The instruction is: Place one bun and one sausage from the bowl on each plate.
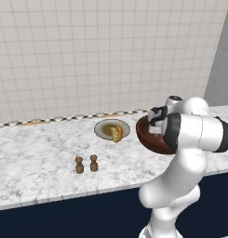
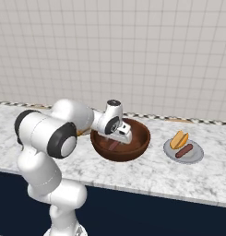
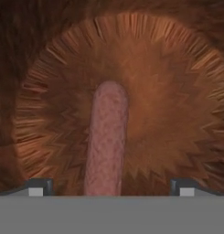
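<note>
Directly between the spread fingers of the claw, lowered into the bowl, one sausage is seen lying lengthwise on the bowl's floor, apparently lined up for grasping.

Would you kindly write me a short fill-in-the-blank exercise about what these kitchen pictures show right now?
1. The gripper is lowered into the dark brown ____.
2. The one piece of food lying in the bowl is a ____.
3. The grey plate right of the bowl holds a bun and a sausage; the brown-centred plate holds just a ____.
4. The gripper's jaws stand ____.

Missing words: bowl; sausage; bun; open
</note>
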Motion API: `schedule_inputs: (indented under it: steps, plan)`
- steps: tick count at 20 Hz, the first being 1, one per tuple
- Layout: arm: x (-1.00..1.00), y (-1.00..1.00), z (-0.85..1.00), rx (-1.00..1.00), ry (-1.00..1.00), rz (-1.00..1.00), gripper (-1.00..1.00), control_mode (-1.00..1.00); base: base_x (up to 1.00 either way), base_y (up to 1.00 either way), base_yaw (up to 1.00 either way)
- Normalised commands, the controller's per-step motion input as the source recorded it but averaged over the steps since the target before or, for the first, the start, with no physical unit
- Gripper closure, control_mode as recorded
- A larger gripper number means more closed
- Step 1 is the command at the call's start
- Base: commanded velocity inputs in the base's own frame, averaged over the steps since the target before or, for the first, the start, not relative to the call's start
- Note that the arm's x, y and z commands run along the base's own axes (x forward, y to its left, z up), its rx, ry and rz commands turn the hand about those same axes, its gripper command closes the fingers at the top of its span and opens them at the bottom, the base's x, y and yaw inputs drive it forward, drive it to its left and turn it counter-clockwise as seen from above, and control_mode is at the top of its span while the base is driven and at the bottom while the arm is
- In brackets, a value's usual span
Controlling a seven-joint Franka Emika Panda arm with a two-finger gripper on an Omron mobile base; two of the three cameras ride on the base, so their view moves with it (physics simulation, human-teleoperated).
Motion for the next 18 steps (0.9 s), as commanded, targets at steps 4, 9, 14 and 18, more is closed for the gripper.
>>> schedule_inputs:
  steps: [4,9,14,18]
  plan:
    - [-0.20,0.00,-0.22,0.00,0.00,-0.02,-1.00,-1.00,0.00,0.00,0.00]
    - [-0.30,0.05,-0.05,0.00,0.00,-0.03,-1.00,-1.00,0.00,0.00,0.00]
    - [-0.02,0.17,-0.13,0.00,0.00,0.00,-1.00,-1.00,0.00,0.00,0.00]
    - [0.00,0.07,-0.10,0.00,0.00,0.00,-1.00,-1.00,0.00,0.00,0.00]
